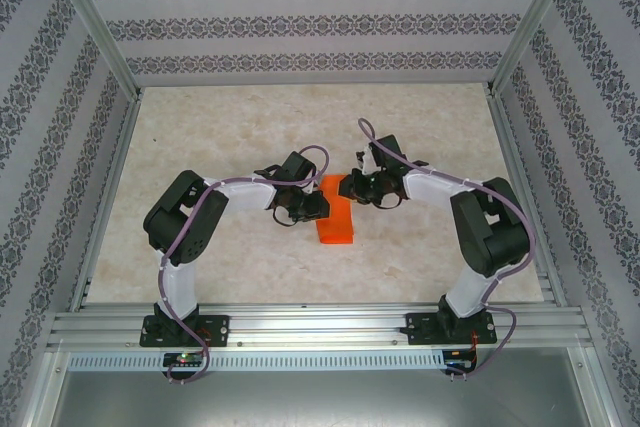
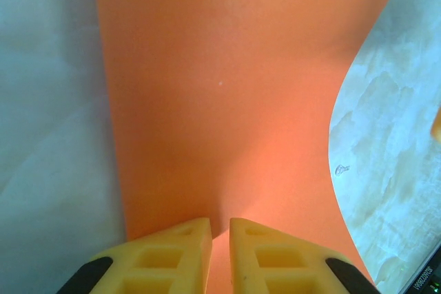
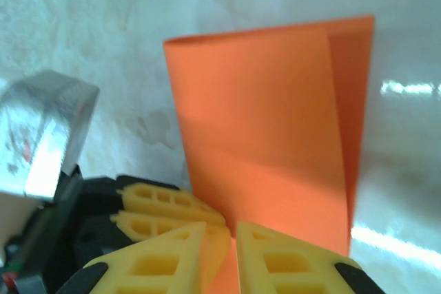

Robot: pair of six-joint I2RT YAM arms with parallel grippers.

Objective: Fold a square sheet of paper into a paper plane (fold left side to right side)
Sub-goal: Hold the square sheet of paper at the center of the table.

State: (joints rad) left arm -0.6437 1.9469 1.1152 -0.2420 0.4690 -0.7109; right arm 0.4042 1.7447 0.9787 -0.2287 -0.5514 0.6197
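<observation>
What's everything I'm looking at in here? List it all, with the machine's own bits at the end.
square sheet of paper: one, bright orange, folded over, mid-table between the two grippers
table: one, pale marbled, under everything
walls: three, white with dark patterned bands, at the far side and both sides
metal frame: one, silver, along the near edge and up the corners
cables: two, mauve, one along each arm
left arm: one, black and white, near edge
right arm: one, black and white, near edge
left gripper: one, yellow fingers, closed on the paper
right gripper: one, yellow fingers, closed above the paper
</observation>
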